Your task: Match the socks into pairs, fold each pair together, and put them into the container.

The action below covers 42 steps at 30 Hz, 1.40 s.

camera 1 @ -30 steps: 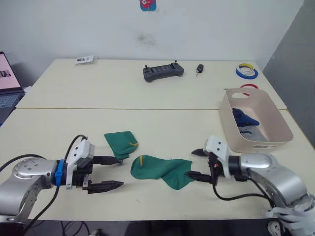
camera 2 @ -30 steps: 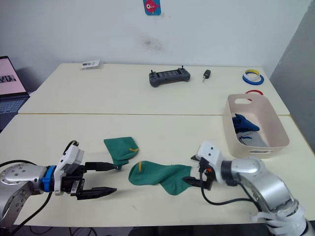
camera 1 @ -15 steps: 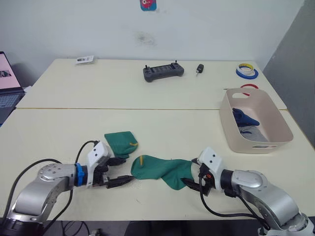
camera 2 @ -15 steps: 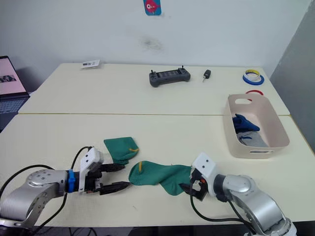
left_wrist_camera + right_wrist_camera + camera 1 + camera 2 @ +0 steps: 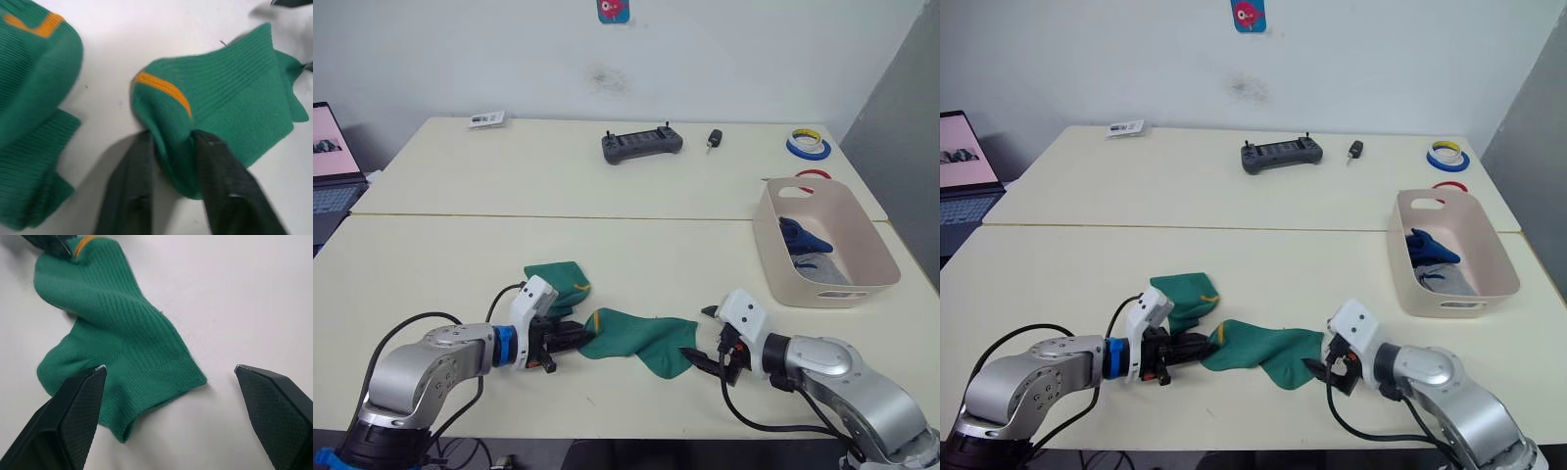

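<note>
A green sock point(image 5: 641, 338) with a yellow mark lies flat near the table's front edge. My left gripper point(image 5: 570, 338) is shut on its toe end, and the left wrist view shows both black fingers point(image 5: 215, 161) pinching the fabric. A second green sock point(image 5: 556, 279) lies bunched just behind that gripper. My right gripper point(image 5: 705, 338) stands open at the flat sock's cuff end, one finger point(image 5: 78, 401) over the cuff and the other on bare table. The pink container point(image 5: 822, 289) sits at the right and holds a blue sock point(image 5: 800, 235) and a grey sock point(image 5: 815, 264).
A dark handheld controller point(image 5: 641, 145) and a small black fob point(image 5: 712, 139) lie at the back of the far table. Tape rolls point(image 5: 806, 145) and a red ring point(image 5: 813, 174) sit behind the container. A laptop point(image 5: 333, 157) stands at the far left.
My left gripper has moved right to the flat sock's toe and shut on it. The right gripper stays open at the cuff end, having shifted only a little.
</note>
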### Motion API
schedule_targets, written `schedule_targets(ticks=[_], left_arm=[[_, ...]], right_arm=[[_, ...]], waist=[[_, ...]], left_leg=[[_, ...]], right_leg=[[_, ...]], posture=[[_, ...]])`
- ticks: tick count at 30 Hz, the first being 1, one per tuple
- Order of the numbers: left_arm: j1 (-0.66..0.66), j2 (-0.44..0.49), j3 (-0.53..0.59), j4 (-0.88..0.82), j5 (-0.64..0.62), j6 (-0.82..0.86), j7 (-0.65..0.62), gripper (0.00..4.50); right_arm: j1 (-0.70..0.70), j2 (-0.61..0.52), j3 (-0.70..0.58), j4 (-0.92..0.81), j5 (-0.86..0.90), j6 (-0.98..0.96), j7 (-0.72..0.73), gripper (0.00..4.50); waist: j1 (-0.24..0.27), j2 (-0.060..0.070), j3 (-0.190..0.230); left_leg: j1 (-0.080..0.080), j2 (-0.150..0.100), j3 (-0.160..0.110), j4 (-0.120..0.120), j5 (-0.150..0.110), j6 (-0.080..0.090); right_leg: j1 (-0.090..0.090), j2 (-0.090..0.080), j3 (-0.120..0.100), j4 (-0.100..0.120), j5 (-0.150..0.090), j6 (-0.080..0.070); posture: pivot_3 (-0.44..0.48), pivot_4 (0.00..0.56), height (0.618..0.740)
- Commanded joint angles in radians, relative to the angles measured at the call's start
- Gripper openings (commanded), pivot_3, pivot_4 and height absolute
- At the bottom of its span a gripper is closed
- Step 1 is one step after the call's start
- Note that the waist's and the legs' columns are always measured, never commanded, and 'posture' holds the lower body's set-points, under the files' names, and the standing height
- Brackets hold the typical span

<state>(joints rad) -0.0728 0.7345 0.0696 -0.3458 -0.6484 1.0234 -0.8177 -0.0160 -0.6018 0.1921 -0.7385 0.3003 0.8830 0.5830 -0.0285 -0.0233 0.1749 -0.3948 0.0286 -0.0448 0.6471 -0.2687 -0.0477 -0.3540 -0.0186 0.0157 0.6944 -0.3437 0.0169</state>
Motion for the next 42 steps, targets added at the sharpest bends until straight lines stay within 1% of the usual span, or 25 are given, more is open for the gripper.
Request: schedule_targets(ticks=[1,5,9,10,12,13,15,16,17,20,22,23,25,27,30,32,36,39,41,42], left_arm=[[0.013,-0.001,-0.007,-0.027,-0.03,0.009,-0.012,0.05],[0.033,0.033,0.023,-0.03,-0.033,-0.023,-0.036,0.05],[0.059,0.056,0.051,-0.042,-0.038,-0.043,-0.049,0.05],[0.065,0.059,0.057,-0.047,-0.042,-0.044,-0.048,0.02],[0.071,0.058,0.065,-0.056,-0.047,-0.043,-0.043,0.0],[0.072,0.054,0.069,-0.06,-0.048,-0.045,-0.039,0.0],[0.071,0.049,0.073,-0.072,-0.054,-0.04,-0.03,0.0],[0.07,0.048,0.075,-0.078,-0.058,-0.036,-0.026,0.0],[0.069,0.048,0.075,-0.084,-0.062,-0.034,-0.022,0.0],[0.066,0.056,0.086,-0.092,-0.074,-0.028,-0.016,0.0],[0.075,0.076,0.114,-0.102,-0.108,-0.039,-0.061,0.0],[0.083,0.09,0.125,-0.107,-0.116,-0.047,-0.085,0.0],[0.119,0.14,0.143,-0.098,-0.092,-0.09,-0.136,0.0],[0.148,0.175,0.171,-0.066,-0.067,-0.131,-0.161,0.0],[0.187,0.209,0.19,-0.03,-0.036,-0.176,-0.185,0.0],[0.222,0.217,0.179,-0.02,-0.003,-0.218,-0.195,0.0],[0.272,0.177,0.127,0.018,0.066,-0.299,-0.175,0.0],[0.28,0.14,0.113,0.044,0.079,-0.328,-0.167,0.0],[0.278,0.12,0.099,0.077,0.109,-0.372,-0.164,0.0],[0.278,0.12,0.093,0.091,0.12,-0.392,-0.173,0.23]], right_arm=[[0.024,0.003,-0.029,-0.036,0.023,-0.012,-0.009,4.5],[0.053,0.018,-0.015,-0.034,0.018,0.001,-0.039,4.5],[0.089,0.061,-0.005,-0.022,0.024,0.045,-0.086,4.5],[0.099,0.065,0.005,-0.02,0.023,0.045,-0.087,4.32],[0.107,0.071,0.027,-0.019,0.021,0.041,-0.09,3.87],[0.105,0.078,0.037,-0.02,0.023,0.043,-0.093,3.54],[0.097,0.089,0.058,-0.021,0.024,0.043,-0.1,2.79],[0.094,0.091,0.066,-0.019,0.022,0.041,-0.102,2.49],[0.09,0.09,0.071,-0.017,0.02,0.034,-0.101,2.07],[0.075,0.07,0.078,-0.028,0.026,0.013,-0.072,0.99],[0.062,0.05,0.074,-0.041,0.042,0.016,-0.045,0.27],[0.055,0.041,0.071,-0.044,0.048,0.017,-0.035,0.04],[0.034,0.014,0.059,-0.052,0.074,0.016,0.004,0.04],[0.014,-0.015,0.038,-0.063,0.111,0.022,0.047,0.04],[-0.013,-0.055,0.014,-0.063,0.149,0.031,0.091,0.04],[-0.031,-0.076,0.017,-0.05,0.161,0.033,0.108,0.04],[-0.057,-0.083,0.067,0.008,0.135,0.033,0.095,0.04],[-0.066,-0.085,0.083,0.029,0.122,0.029,0.082,0.04],[-0.068,-0.085,0.082,0.038,0.127,0.04,0.079,0.04],[-0.069,-0.088,0.086,0.041,0.122,0.038,0.08,0.25]], waist=[[0.0,0.0,0.0],[0.0,0.0,0.0],[-0.001,0.0,0.0],[-0.001,0.0,0.0],[-0.001,0.0,0.0],[-0.001,0.0,0.0],[-0.001,0.0,0.0],[-0.001,0.0,0.0],[-0.001,0.0,0.0],[-0.001,0.0,0.0],[-0.001,0.0,0.0],[-0.001,-0.001,0.0],[-0.003,0.0,0.0],[-0.003,0.0,0.0],[-0.001,0.0,0.0],[-0.001,0.0,0.0],[-0.001,0.0,0.0],[0.0,0.0,0.0],[0.002,0.001,0.0],[0.004,0.001,0.0]], left_leg=[[0.0,0.0,0.0,0.0,0.0,0.0],[0.0,0.0,0.0,0.0,0.0,0.0],[0.001,0.0,0.0,0.0,0.0,0.0],[0.0,0.0,0.0,0.0,0.0,0.0],[0.001,0.0,0.0,0.0,0.0,0.0],[0.001,0.0,0.0,0.0,0.0,0.0],[0.001,0.0,0.0,0.0,0.0,0.0],[0.001,0.0,0.0,0.0,0.0,0.0],[0.001,0.0,0.0,0.0,0.0,0.0],[0.001,0.0,0.0,0.0,0.0,0.0],[0.001,0.0,0.0,0.0,0.0,0.0],[0.001,0.0,0.0,0.0,0.0,0.0],[0.001,0.001,0.0,0.0,0.0,0.0],[0.001,0.001,0.0,-0.001,0.0,0.0],[0.001,0.001,0.0,-0.001,0.0,0.0],[0.001,0.0,0.0,-0.001,0.0,0.0],[0.001,0.0,0.0,-0.001,0.0,0.0],[0.001,0.0,0.0,-0.001,0.0,0.0],[0.001,0.0,0.0,-0.001,0.0,0.0],[0.001,0.0,0.0,-0.001,0.0,0.0]], right_leg=[[0.0,0.0,0.0,0.0,0.0,0.0],[0.0,0.0,0.0,0.0,0.0,0.0],[0.0,0.0,0.0,0.0,0.0,0.0],[0.0,0.0,0.0,0.0,0.0,0.0],[0.0,0.0,0.001,0.0,0.0,0.0],[0.0,0.0,0.0,0.0,0.0,0.0],[0.0,0.0,0.0,0.0,0.0,0.0],[0.0,0.0,0.0,0.0,0.0,0.0],[0.0,0.0,0.0,0.0,0.0,0.0],[0.0,0.0,0.0,0.0,0.0,0.0],[0.0,0.0,0.0,0.0,0.0,0.0],[0.0,0.0,0.0,0.0,0.0,0.0],[0.0,0.0,0.0,0.0,0.0,0.0],[0.0,0.0,0.001,0.0,0.0,0.0],[0.0,0.0,0.0,-0.001,0.0,0.0],[0.001,0.0,0.0,-0.002,0.0,0.0],[0.001,0.0,0.0,-0.003,0.0,0.0],[0.001,0.0,0.0,-0.003,0.0,0.0],[0.001,-0.001,0.0,-0.003,0.0,0.0],[0.001,-0.001,0.0,-0.003,0.0,0.0]], posture=[[0.0,0.15,0.74],[0.0,0.15,0.74],[0.0,0.15,0.74],[0.0,0.15,0.74],[0.0,0.15,0.74],[0.0,0.15,0.74],[0.0,0.15,0.74],[0.0,0.15,0.74],[0.0,0.15,0.74],[0.0,0.15,0.74],[0.0,0.15,0.74],[0.0,0.15,0.74],[0.0,0.15,0.74],[0.0,0.15,0.74],[0.0,0.15,0.74],[0.0,0.15,0.74],[0.0,0.15,0.74],[0.0,0.15,0.74],[0.0,0.15,0.74],[0.0,0.15,0.74]])
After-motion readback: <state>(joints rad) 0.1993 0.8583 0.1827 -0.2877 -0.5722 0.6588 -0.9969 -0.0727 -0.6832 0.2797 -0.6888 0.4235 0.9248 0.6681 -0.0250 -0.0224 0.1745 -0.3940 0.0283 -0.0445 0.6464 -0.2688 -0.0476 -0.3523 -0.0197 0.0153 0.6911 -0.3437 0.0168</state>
